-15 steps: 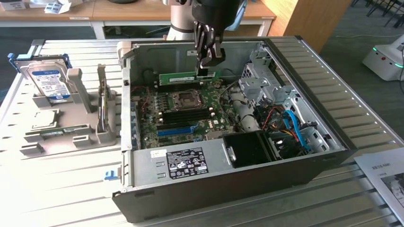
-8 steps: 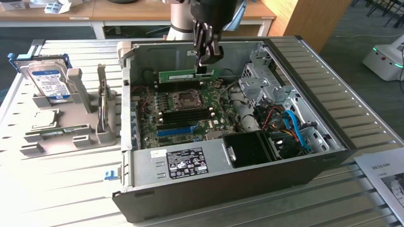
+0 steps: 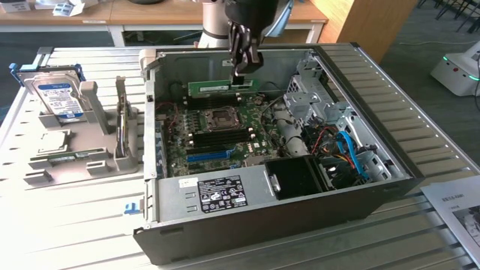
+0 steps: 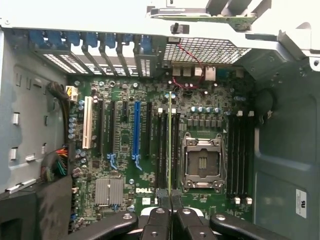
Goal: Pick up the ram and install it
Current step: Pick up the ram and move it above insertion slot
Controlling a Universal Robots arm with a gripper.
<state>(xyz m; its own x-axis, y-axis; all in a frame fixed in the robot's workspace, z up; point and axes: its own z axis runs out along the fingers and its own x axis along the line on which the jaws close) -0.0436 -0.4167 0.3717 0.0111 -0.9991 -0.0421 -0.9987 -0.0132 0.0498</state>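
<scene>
The ram (image 3: 220, 86) is a thin green stick with a small white label, and my gripper (image 3: 240, 77) is shut on its upper edge. It hangs level inside the open computer case (image 3: 300, 202), above the rear part of the motherboard (image 3: 217, 135). In the wrist view the ram (image 4: 170, 145) shows edge-on as a thin green line. There it runs out from between my fingertips (image 4: 159, 222) over the black memory slots (image 4: 161, 150) beside the CPU socket (image 4: 201, 162). I cannot tell whether its lower edge touches a slot.
A grey fixture (image 3: 90, 152) at the exterior view's left holds a blue-labelled hard drive (image 3: 56, 95). In the case are a blue slot (image 3: 210, 153), a black shroud (image 3: 296, 177), blue cables (image 3: 349, 149) and a drive cage (image 3: 307, 93). A paper sheet (image 3: 459, 208) lies at the right.
</scene>
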